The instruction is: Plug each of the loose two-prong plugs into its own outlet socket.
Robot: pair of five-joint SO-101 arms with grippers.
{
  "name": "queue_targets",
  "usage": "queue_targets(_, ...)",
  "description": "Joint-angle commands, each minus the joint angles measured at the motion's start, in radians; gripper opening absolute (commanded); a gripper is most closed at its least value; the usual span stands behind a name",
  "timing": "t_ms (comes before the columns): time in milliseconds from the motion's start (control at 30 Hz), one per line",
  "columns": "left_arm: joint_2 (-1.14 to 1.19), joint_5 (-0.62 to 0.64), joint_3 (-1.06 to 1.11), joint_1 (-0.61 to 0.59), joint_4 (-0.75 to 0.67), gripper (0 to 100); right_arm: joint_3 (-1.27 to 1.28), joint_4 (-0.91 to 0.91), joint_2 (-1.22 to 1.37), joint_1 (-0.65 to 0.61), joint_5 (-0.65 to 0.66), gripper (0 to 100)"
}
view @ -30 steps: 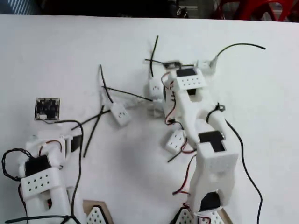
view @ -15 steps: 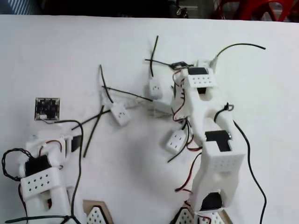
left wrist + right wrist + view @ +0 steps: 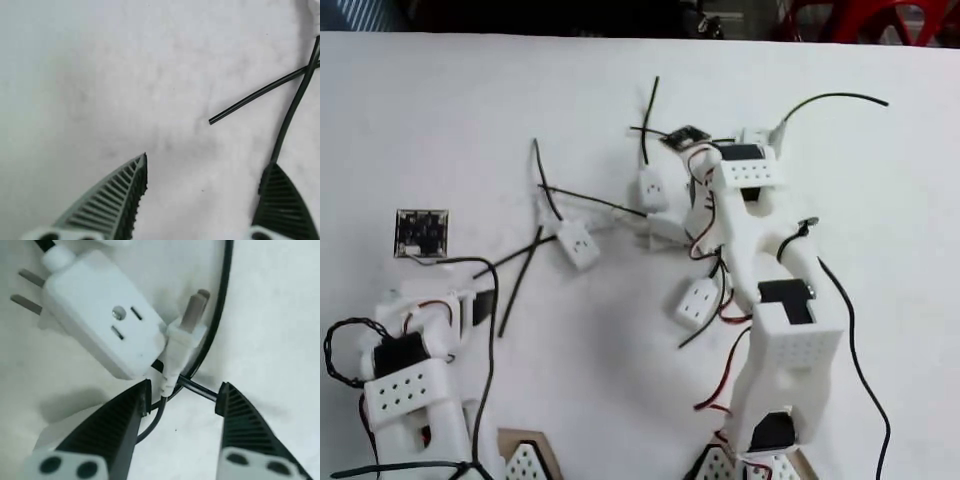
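Hovering left tool [image 3: 207,161] spread over bare tabletop [image 3: 100,75], idle. Right arm [image 3: 785,340] has swung rightward within last second, now settled. My right tool [image 3: 184,386] spread, straddling loose plug [image 3: 181,342] lying against outlet block [image 3: 100,315]. Plug not yet gripped, prongs free; grasp looks next.

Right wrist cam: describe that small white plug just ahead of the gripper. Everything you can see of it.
The small plug has a slim white moulded body, plastic by its look, and two flat grey metal prongs pointing away from the right gripper. It lies unplugged on the table, its side against a corner of the white outlet block. Black cord crosses at its tail, between the open fingers.
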Motion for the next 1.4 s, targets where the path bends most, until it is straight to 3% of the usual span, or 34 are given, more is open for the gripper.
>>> queue_targets(0,-0.019,0.008,-0.003,-0.012,-0.025,35,-0.034,-0.010,0.033,-0.022,0.035,21.3)
queue_targets(167,-0.019,0.008,-0.003,-0.012,-0.025,35,-0.035,-0.081,0.105,-0.016,0.037,19.3)
queue_targets(300,-0.019,0.006,-0.003,-0.012,-0.025,35,-0.037,-0.082,0.120,-0.025,0.037,1.1)
queue_targets(500,-0.019,0.005,-0.003,-0.012,-0.025,35,-0.040,0.018,0.031,-0.015,0.034,1.8)
queue_targets(1100,-0.019,0.005,-0.003,-0.012,-0.025,35,-0.034,0.351,-0.613,0.085,0.029,1.7)
queue_targets(1367,-0.019,0.005,-0.003,-0.012,-0.025,35,-0.037,0.375,-0.731,0.173,-0.034,1.7)
